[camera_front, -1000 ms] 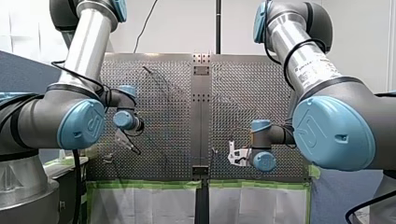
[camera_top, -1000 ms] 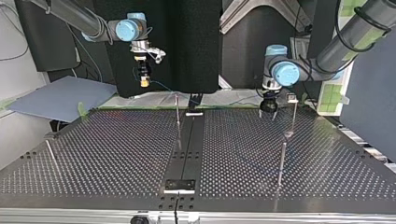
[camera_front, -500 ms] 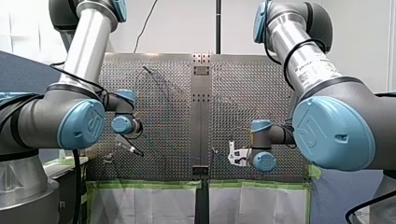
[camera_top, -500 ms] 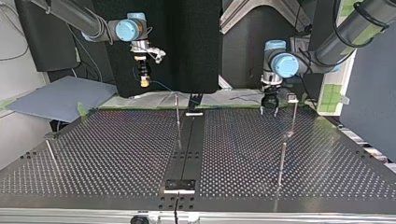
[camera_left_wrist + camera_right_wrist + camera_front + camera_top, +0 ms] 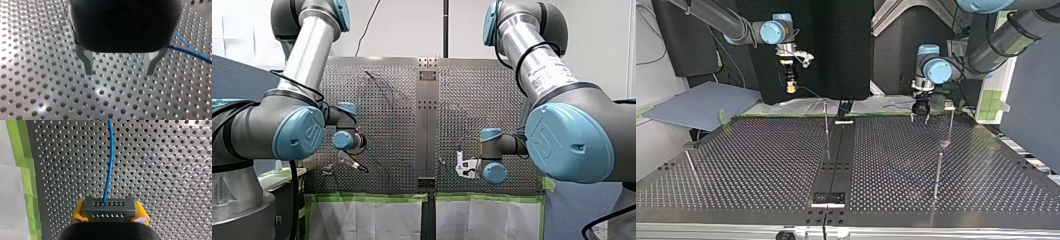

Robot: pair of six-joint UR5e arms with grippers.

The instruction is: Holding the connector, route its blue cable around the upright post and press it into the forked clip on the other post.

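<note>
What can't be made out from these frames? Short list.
- Clip atop the post, top view: too small to see its fork or whether anything sits in it.
- Blue cable, right wrist view: leaves the connector and runs off the edge; its far end is cut off.
- Left wrist view: the cable passes behind the black body of the left gripper; its path there is hidden.
- Front view: the cable is too thin to trace.

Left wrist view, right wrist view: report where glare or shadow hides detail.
Left wrist view: bright glare patches on the perforated metal table ahead of my left gripper; the thin blue cable beside it reads clearly. Right wrist view: even light, glare only on the table far ahead; the dark grey rectangular connector between the yellow pads of my right gripper shows its holes.
</note>
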